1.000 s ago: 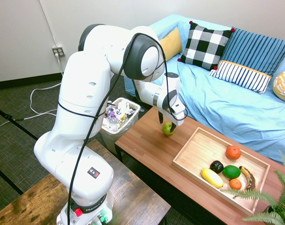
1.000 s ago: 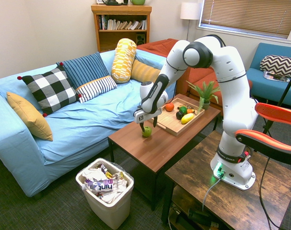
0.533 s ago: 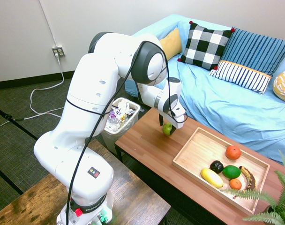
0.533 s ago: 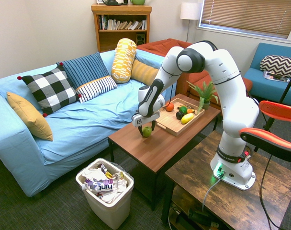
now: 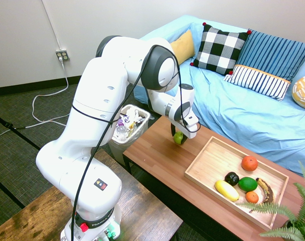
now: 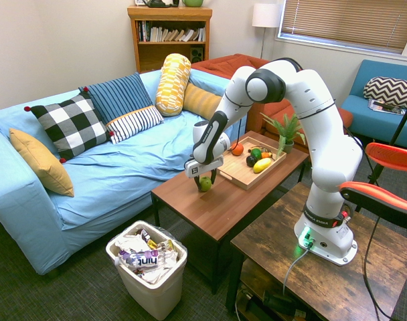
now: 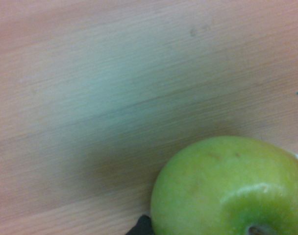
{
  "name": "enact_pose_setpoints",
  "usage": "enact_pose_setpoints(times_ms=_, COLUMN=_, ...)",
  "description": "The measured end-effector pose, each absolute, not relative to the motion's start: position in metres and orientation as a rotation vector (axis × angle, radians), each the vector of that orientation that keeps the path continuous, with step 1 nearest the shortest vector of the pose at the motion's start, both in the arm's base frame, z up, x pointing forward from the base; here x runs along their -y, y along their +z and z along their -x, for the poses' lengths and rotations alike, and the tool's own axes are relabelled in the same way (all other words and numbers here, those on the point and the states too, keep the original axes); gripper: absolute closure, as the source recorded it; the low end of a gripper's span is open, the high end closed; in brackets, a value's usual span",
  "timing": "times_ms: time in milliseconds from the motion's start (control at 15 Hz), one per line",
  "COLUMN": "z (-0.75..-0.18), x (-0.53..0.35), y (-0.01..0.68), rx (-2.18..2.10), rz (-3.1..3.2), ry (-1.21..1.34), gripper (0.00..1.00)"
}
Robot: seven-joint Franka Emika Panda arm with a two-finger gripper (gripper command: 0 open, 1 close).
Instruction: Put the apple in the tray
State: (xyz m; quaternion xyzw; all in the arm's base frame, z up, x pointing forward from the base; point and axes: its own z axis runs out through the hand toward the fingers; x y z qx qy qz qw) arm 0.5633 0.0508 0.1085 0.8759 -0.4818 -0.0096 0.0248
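Apple (image 5: 178, 137) on the reddish-brown coffee table (image 5: 157, 160), seated between the two dark fingers (image 5: 173, 132) of the gripper (image 5: 178, 134), which points straight down over it. The fingers flank the fruit closely on either side; whether they already press on its skin cannot be told from either exterior view. The wrist view shows the glossy yellow-green fruit with its stem dimple, resting on bare wood grain, so it appears not yet lifted. Beyond the gripper, the white arm (image 5: 117, 95) arches over the near end of the table. The tray (image 5: 212, 163), of light wood with low sides, lies well apart from the apple toward the table's other end and holds an orange (image 5: 249, 162), a black round fruit (image 5: 232, 178), a darker green fruit (image 5: 248, 184) and a yellow one (image 5: 226, 190), with bare floor at its near end. Judged progress: approach complete; grasp, lift, carry and release remain.
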Motion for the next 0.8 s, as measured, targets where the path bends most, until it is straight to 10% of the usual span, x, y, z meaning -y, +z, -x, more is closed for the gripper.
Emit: enact_pose_setpoints(times_ms=800, z=-0.570, x=0.126, y=0.212, rx=1.821, rz=-2.514, ry=0.244, gripper=1.00)
